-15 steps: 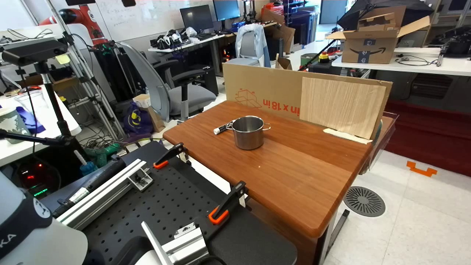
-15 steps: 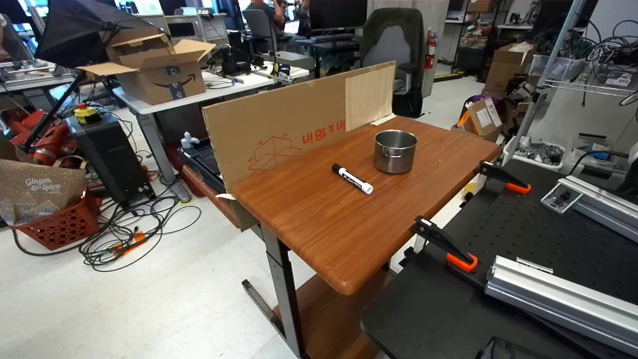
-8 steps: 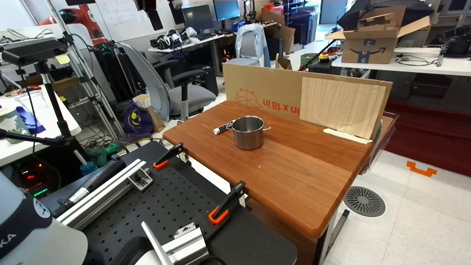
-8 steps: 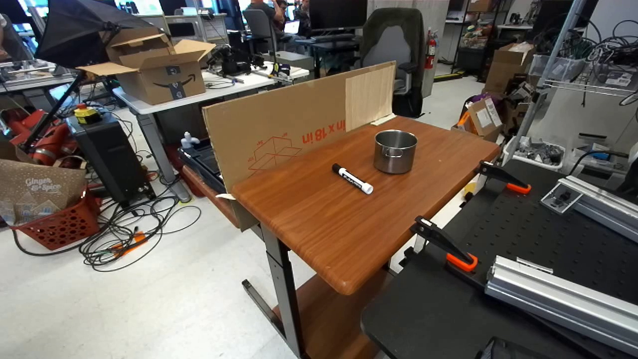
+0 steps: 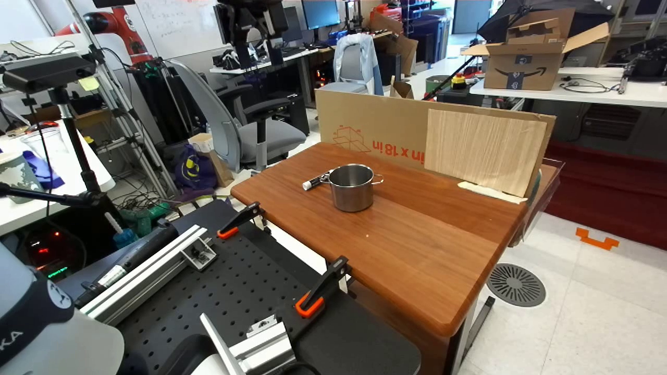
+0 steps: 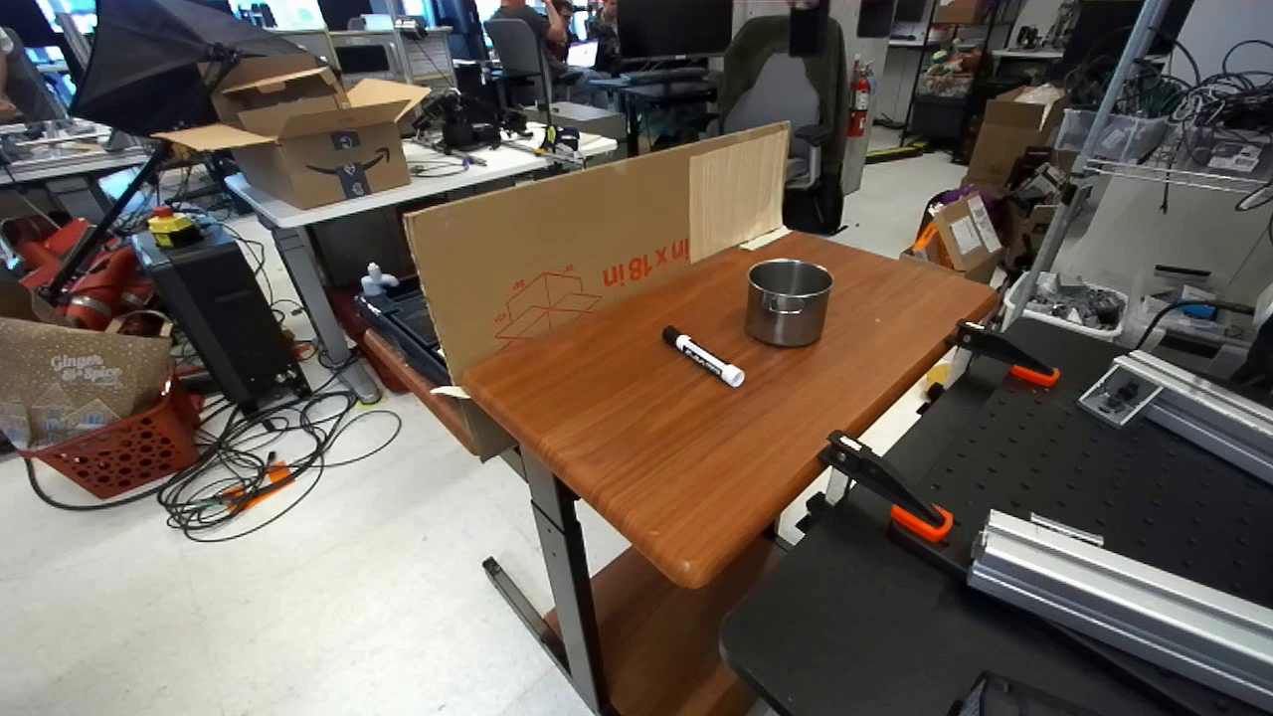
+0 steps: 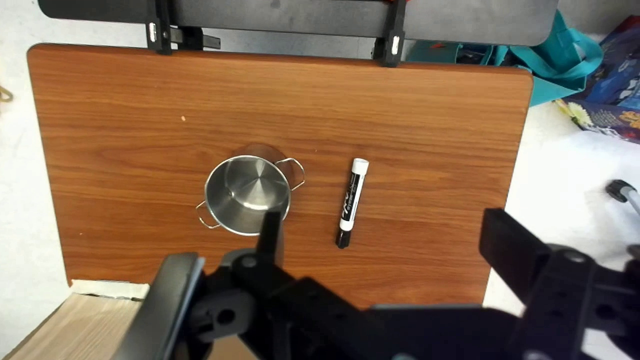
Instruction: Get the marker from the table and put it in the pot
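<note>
Evidently neither step is done: the marker (image 7: 352,202) lies on the tabletop (image 7: 425,120) near the pot (image 7: 245,192), the fingers (image 7: 510,252) stand wide apart, and grasp and placement remain.

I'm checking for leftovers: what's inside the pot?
In the wrist view, the pot shows only bare shiny metal inside; one finger of the hand hides a small patch along the rim.

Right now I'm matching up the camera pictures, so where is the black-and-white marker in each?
In an exterior view: marker, just left of centre.
In an exterior view: marker, just right of centre.
Wrist view: marker, just right of centre.
Shared landmark: the two-handled metal pot beside it.
</note>
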`<state>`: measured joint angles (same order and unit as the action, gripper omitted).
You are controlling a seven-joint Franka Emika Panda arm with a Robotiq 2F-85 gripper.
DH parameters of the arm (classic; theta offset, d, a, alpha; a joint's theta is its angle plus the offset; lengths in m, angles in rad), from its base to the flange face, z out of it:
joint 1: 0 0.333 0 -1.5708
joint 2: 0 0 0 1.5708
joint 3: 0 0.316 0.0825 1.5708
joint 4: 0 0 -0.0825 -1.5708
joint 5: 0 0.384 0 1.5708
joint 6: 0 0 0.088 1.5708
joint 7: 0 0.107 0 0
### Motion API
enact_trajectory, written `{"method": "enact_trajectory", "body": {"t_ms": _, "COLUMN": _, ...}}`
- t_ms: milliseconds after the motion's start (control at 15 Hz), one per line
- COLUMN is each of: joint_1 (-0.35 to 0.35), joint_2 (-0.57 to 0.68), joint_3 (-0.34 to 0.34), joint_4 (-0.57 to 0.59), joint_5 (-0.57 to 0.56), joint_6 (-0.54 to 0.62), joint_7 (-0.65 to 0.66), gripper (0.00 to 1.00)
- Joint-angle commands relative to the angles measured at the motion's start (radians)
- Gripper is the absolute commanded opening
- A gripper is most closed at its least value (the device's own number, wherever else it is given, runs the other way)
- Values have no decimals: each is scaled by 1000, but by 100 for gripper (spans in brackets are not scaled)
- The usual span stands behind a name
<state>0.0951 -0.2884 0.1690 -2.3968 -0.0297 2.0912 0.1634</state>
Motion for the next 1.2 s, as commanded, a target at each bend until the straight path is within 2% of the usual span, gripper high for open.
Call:
{"method": "enact_trajectory", "body": {"t_ms": 0, "joint_1": 6, "joint_2": 131, "joint_3": 8, "joint_4": 81, "joint_5": 0, "joint_6": 34, "joint_7": 50, "gripper": 100}}
{"method": "enact_trajectory", "body": {"t_ms": 467, "joint_1": 17, "joint_2": 344, "joint_3": -7, "joint_4": 169, "joint_5": -13, "joint_6": 122, "joint_7": 96, "gripper": 100}}
{"method": "enact_trajectory", "body": {"t_ms": 800, "joint_1": 35, "joint_2": 483, "joint_3": -36, "joint_4": 225, "joint_5": -102, "joint_6": 170, "joint_7": 194, "gripper": 100}}
{"method": "enact_trajectory", "body": {"t_ms": 1133, "joint_1": 81, "joint_2": 609, "joint_3": -90, "joint_4": 284, "joint_5": -222, "joint_6": 191, "joint_7": 316, "gripper": 100}}
